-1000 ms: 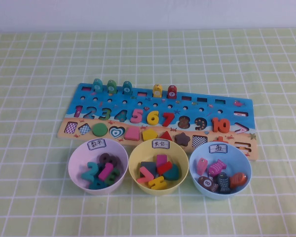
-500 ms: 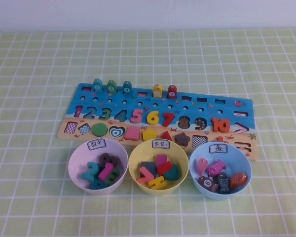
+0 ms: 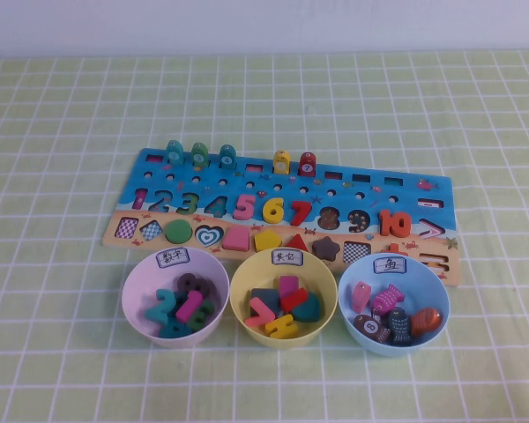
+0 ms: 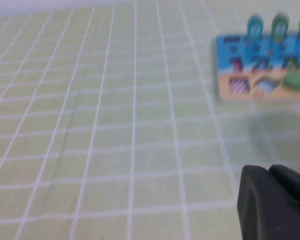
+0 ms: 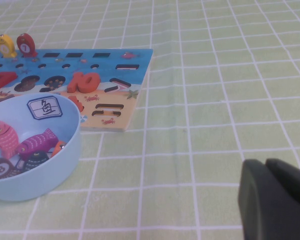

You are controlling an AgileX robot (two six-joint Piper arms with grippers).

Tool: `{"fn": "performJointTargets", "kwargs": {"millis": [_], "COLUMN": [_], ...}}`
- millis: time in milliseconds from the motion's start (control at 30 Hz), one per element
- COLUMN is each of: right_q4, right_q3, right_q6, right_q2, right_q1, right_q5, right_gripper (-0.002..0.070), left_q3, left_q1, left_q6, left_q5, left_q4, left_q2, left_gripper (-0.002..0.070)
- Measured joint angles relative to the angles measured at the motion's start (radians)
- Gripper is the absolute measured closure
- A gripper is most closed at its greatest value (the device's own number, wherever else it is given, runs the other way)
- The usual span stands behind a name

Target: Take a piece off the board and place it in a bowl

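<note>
Nothing has moved since the earlier frames: every piece, bowl and the board lies exactly as it did a second ago, and neither arm has entered the high view.

A long puzzle board (image 3: pixel 282 211) is seen lying flat on a tabletop (image 3: pixel 62 115) covered in a green checked cloth. Standing upright along the board's far edge are five small fish. The teal-turquoise fish (image 3: pixel 175 152), the piece to be taken, is the one farthest to the robot's left, with a green fish (image 3: pixel 199 154) just beside it. Three bowls are lined up along the board's near edge: lilac (image 3: pixel 134 304), yellow (image 3: pixel 240 304) and, at the robot's right, the light blue bowl (image 3: pixel 432 304), which already holds several fish and carries a small white label on its rim.

The left tool (image 4: pixel 275 202) is seen only as a dark shape at the edge of its wrist view, hanging above bare cloth off the board's left end. The right tool (image 5: pixel 276 200) hangs above cloth to the right of the blue bowl. Both tools are closed and empty.

The task is judged not yet begun. For a clean pick, the left tool would best be brought down straight over the teal fish and closed across its thin faces, so that the green neighbour is not knocked, and the fish lifted straight up out of its slot before being carried across to the far-right bowl.
</note>
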Motion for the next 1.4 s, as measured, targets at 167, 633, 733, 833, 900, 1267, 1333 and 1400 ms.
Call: {"fn": "performJointTargets", "kwargs": {"millis": [167, 633, 733, 833, 900, 1267, 1333, 1400], "right_q4": [0.000, 0.000, 0.000, 0.000, 0.000, 0.000, 0.000, 0.000], "right_q3": [0.000, 0.000, 0.000, 0.000, 0.000, 0.000, 0.000, 0.000], "right_q6": [0.000, 0.000, 0.000, 0.000, 0.000, 0.000, 0.000, 0.000], "right_q2": [0.000, 0.000, 0.000, 0.000, 0.000, 0.000, 0.000, 0.000], "right_q1": [0.000, 0.000, 0.000, 0.000, 0.000, 0.000, 0.000, 0.000], "right_q5": [0.000, 0.000, 0.000, 0.000, 0.000, 0.000, 0.000, 0.000], "right_gripper": [0.0694, 0.0694, 0.0694, 0.0694, 0.0694, 0.0694, 0.0694, 0.0694], "left_q3": [0.000, 0.000, -0.002, -0.067, -0.155, -0.802, -0.920, -1.021], "left_q1": [0.000, 0.000, 0.000, 0.000, 0.000, 0.000, 0.000, 0.000], "left_q6": [-0.128, -0.220, -0.250, -0.248, -0.213, 0.112, 0.169, 0.200], "left_q5": [-0.161, -0.355, -0.408, -0.330, -0.220, 0.347, 0.435, 0.524], "left_q4": [-0.219, -0.352, -0.385, -0.388, -0.366, -0.255, -0.243, -0.228], "left_q2": [0.000, 0.000, 0.000, 0.031, 0.105, 0.715, 0.831, 0.934], "left_gripper": [0.0680, 0.0680, 0.0680, 0.0680, 0.0680, 0.0680, 0.0680, 0.0680]}}
